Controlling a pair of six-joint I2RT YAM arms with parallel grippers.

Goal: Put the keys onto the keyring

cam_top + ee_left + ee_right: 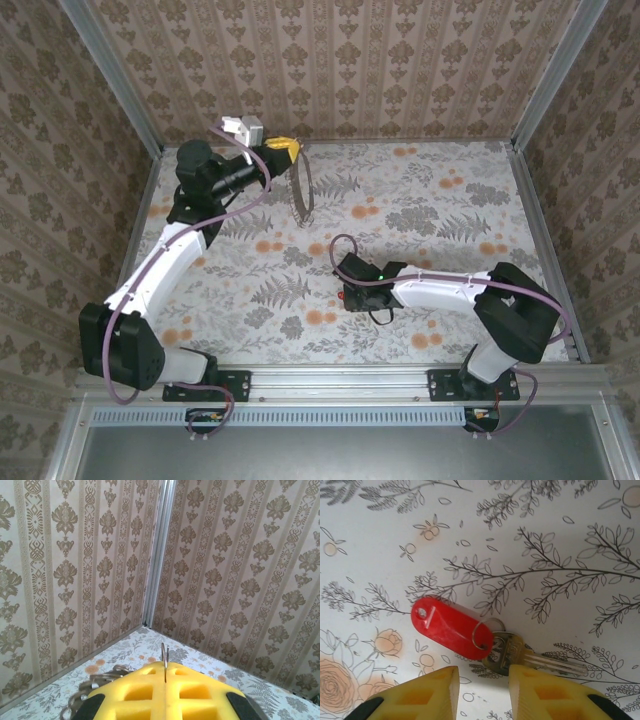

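Hanging from your left gripper (283, 147), raised at the far left of the table (450, 200), the keyring (300, 185) shows as a thin loop. That gripper's fingers (200, 690) are pressed together on the ring's wire, which pokes up from the seam between them. Your right gripper (482, 680) sits low near the table's middle, fingers (430, 690) partly apart, gripping nothing. The keys (451, 627) lie flat just beyond those fingertips: a red tag ringed to a metal key, its head at the gap.
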